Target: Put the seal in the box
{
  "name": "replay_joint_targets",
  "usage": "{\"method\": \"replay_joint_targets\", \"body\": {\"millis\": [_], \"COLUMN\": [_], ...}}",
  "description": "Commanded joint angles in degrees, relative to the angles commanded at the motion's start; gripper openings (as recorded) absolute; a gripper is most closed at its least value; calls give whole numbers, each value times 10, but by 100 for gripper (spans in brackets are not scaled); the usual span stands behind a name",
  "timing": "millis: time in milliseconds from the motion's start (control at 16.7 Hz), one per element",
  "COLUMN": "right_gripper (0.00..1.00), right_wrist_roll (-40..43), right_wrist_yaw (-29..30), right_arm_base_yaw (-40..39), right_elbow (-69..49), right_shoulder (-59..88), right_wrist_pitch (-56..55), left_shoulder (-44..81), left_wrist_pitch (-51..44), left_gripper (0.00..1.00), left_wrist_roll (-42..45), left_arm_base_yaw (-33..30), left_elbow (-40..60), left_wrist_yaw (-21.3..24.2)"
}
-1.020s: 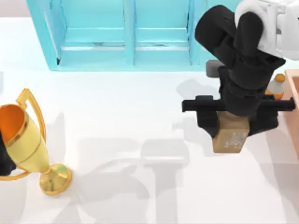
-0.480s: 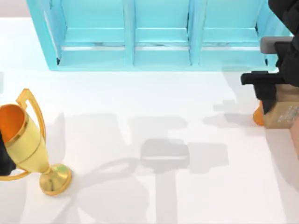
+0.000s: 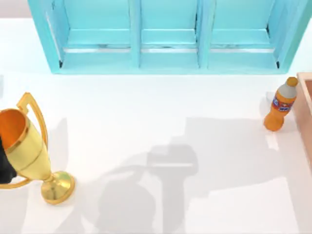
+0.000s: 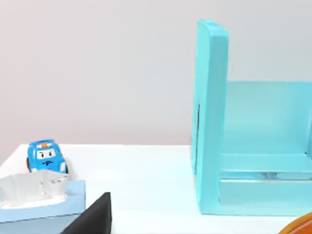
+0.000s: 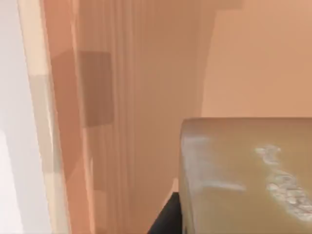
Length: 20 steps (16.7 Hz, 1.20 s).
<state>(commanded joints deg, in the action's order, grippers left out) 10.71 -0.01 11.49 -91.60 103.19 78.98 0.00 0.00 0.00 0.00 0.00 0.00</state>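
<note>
- Seal [image 5: 246,175]: tan block with whitish marks on one face, seen close in the right wrist view, over the box interior; apparently carried there for release.
- Box [image 5: 146,97]: salmon-pink walls rise beside the seal; its rim [image 3: 307,112] meets the table's right edge.
- Right gripper: still clamped on the seal.
- Orange soda bottle [image 3: 281,105]: upright just beside the box.
- Turquoise shelf unit [image 3: 165,36]: along the far edge.
- Gold trophy [image 3: 29,146]: near the left edge.
- Left arm: parked by the trophy.
</note>
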Motion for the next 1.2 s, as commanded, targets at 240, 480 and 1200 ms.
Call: {"method": "replay_joint_targets", "body": {"millis": [240, 480, 1200], "right_gripper": [0, 0, 0], "right_wrist_roll": [63, 63, 62], "right_wrist_yaw": [0, 0, 0], "right_arm_base_yaw": [63, 62, 62], "right_elbow": [-4, -3, 133], "right_shoulder": [-10, -7, -2], "right_wrist_pitch": [7, 6, -138], "left_shoulder": [0, 0, 0], "left_wrist_pitch": [0, 0, 0], "left_gripper": [100, 100, 100], "left_wrist_roll": [0, 0, 0], "left_arm_base_yaw": [0, 0, 0], "left_elbow": [0, 0, 0], "left_wrist_yaw": [0, 0, 0]}}
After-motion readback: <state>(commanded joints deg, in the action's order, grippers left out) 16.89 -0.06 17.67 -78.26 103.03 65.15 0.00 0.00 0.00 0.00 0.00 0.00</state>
